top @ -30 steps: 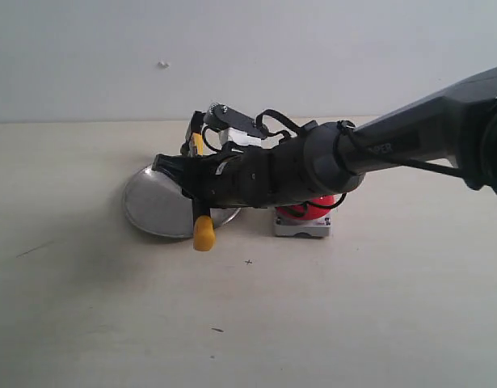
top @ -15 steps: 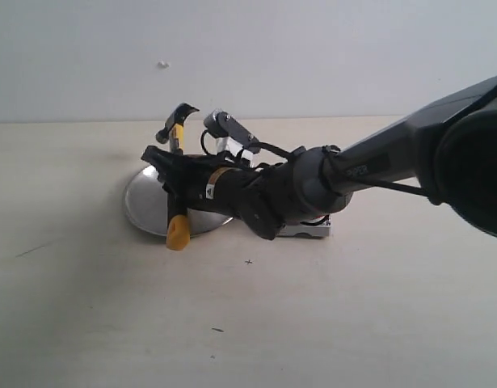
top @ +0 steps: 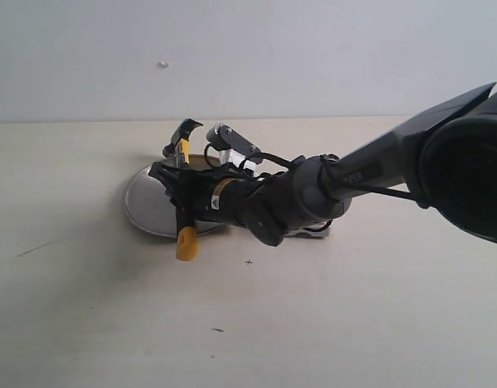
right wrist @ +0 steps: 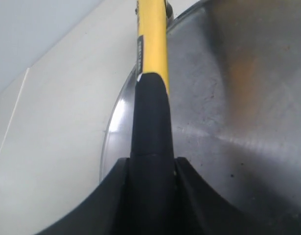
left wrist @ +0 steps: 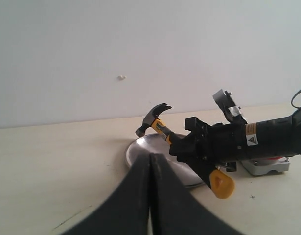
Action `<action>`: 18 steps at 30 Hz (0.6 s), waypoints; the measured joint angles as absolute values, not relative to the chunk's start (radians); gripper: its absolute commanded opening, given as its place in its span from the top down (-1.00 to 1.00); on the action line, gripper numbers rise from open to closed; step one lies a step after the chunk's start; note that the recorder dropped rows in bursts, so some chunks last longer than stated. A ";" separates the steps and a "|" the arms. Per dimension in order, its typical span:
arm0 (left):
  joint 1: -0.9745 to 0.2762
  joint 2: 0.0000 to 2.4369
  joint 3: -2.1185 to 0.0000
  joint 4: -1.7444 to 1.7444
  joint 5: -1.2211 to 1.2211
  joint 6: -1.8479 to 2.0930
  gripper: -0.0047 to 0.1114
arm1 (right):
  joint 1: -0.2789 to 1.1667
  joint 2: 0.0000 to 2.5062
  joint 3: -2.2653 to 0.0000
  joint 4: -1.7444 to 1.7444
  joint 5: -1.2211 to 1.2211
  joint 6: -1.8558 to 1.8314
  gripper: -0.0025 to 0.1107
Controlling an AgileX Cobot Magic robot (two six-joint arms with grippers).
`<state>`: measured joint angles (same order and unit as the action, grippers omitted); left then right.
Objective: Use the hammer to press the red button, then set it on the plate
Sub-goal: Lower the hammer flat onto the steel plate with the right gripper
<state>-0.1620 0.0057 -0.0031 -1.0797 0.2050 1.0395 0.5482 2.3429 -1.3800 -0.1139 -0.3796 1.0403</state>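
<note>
My right gripper (top: 179, 194) is shut on the black handle of the hammer (top: 182, 132) and holds it tilted over the near edge of the silver plate (top: 147, 206). The dark claw head is raised at the far side and the yellow end (top: 186, 244) hangs past the plate's front rim. In the right wrist view the handle (right wrist: 150, 122) runs between the fingers above the plate (right wrist: 228, 98). The red button (left wrist: 273, 158) is mostly hidden behind the right arm; only its grey base and a red sliver show. My left gripper (left wrist: 150, 156) is shut on nothing, short of the plate (left wrist: 145, 147).
The right arm (top: 377, 166) stretches from the right across the middle of the pale table (top: 313, 323) and covers the button. A white wall (top: 248, 56) closes the far side.
The right arm has carried the hammer a little left over the plate. The head and the yellow end have dropped a little.
</note>
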 measured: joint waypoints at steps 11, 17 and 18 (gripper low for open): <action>-0.162 0.006 -0.003 -1.080 0.205 1.040 0.92 | 0.544 2.341 -1.382 -0.114 -0.356 0.992 0.24; -0.162 0.006 -0.003 -1.080 0.205 1.040 0.92 | 0.544 2.328 -1.398 -0.122 -0.282 0.939 0.06; -0.162 0.006 -0.003 -1.080 0.205 1.040 0.92 | 0.544 2.324 -1.407 -0.122 -0.263 0.922 0.06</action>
